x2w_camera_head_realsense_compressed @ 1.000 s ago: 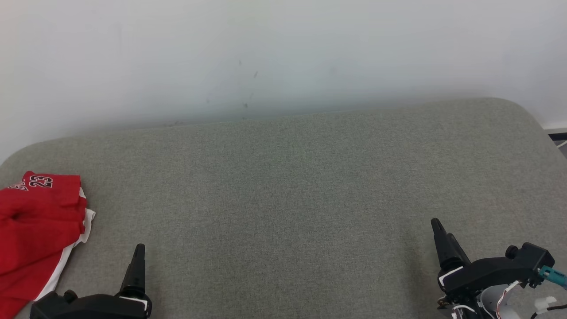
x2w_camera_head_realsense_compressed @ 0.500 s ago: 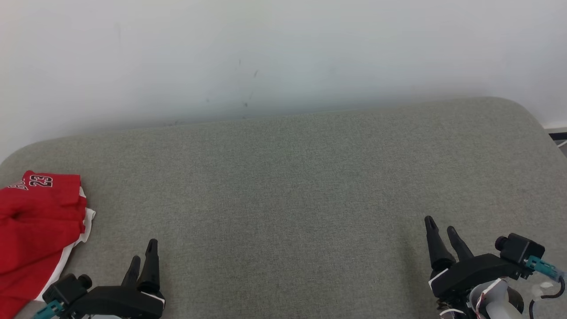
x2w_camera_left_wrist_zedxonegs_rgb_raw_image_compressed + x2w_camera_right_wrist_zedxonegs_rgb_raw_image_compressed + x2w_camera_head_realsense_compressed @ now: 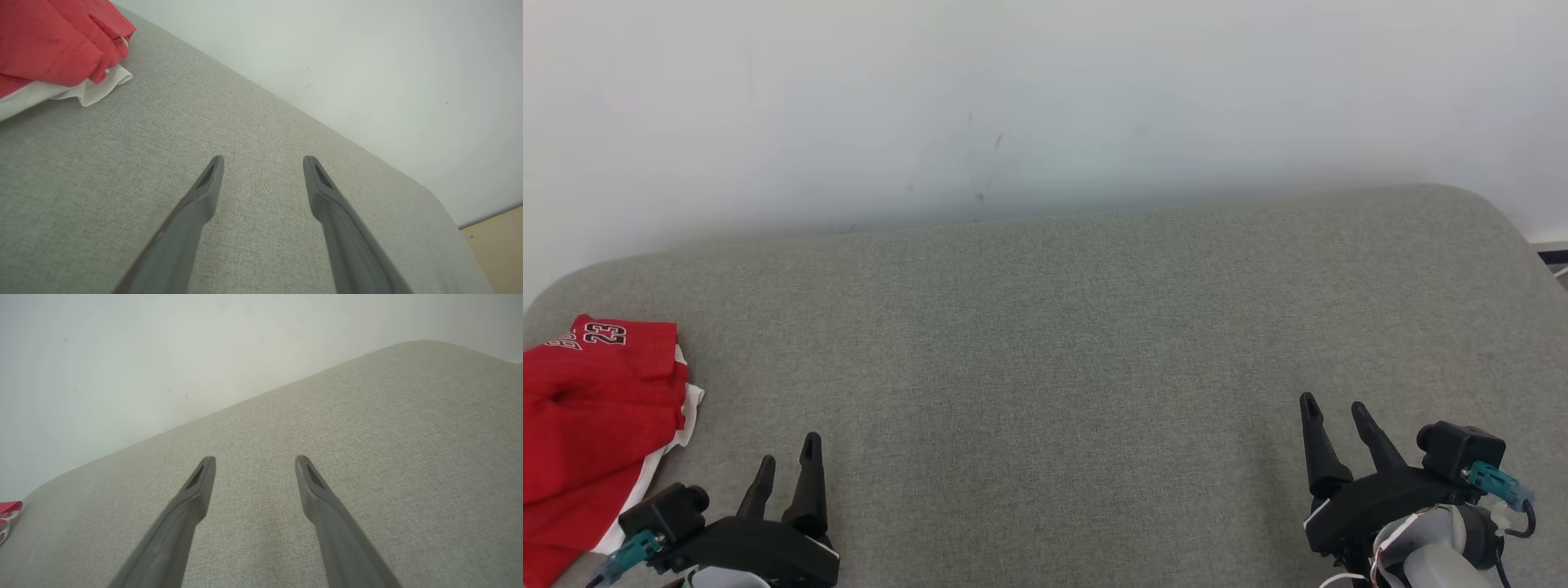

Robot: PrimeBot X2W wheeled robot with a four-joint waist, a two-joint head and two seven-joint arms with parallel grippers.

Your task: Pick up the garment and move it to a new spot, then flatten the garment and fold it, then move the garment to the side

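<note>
In head view I see my left gripper [image 3: 788, 450] and right gripper [image 3: 1333, 403] spread and empty, the red garment [image 3: 596, 408] beside the left one on its outer side; in left wrist view it lies up-left of the fingers; in right wrist view, far left.

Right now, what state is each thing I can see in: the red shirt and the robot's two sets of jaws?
Red garment: bunched up, lying at the left end of the grey padded surface, not held.
Left gripper: jaws open, empty, apart from the garment.
Right gripper: jaws open, empty, over the surface's right side.
</note>
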